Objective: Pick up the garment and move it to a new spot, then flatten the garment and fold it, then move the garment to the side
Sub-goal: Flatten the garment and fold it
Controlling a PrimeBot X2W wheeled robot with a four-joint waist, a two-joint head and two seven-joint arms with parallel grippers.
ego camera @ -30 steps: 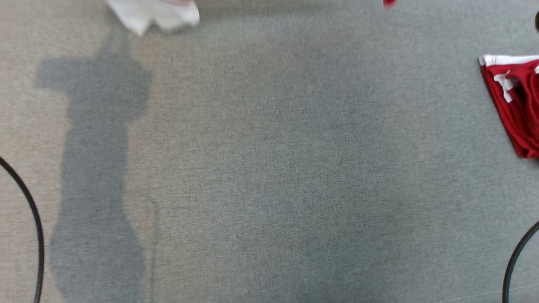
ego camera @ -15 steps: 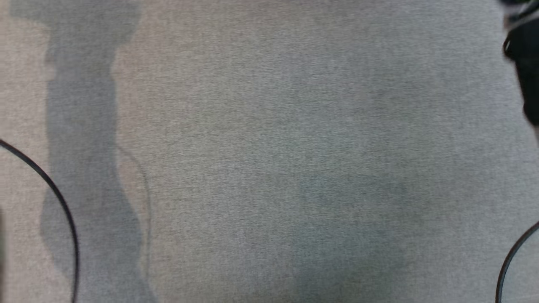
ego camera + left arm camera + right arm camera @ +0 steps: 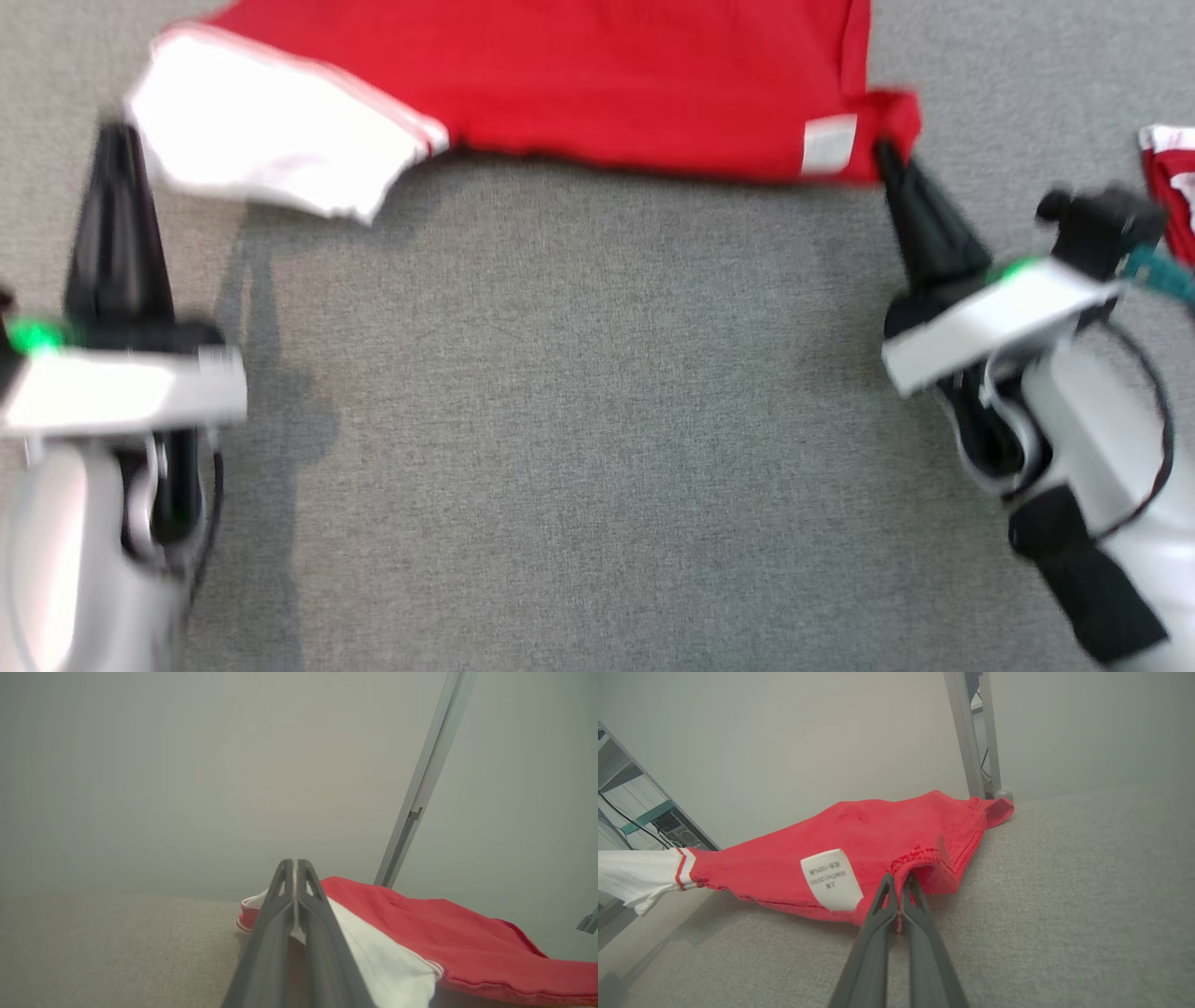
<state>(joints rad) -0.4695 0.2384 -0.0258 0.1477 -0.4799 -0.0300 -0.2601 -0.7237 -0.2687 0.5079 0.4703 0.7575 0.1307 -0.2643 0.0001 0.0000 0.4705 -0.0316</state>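
Pinching garment [image 3: 607, 84], right gripper [image 3: 883, 155], perhaps left gripper [image 3: 113, 133]

Motion blur softens the grippers and the garment's near edge in the head view. There the red cloth garment [image 3: 607, 84] with a white sleeve [image 3: 261, 159] runs off the top edge, and a second red-and-white cloth [image 3: 1174, 191] is cut by the right edge. The left gripper [image 3: 116, 135] is smeared where its tip meets the sleeve. In the right wrist view the print on the white care label [image 3: 831, 879] is too small to read.
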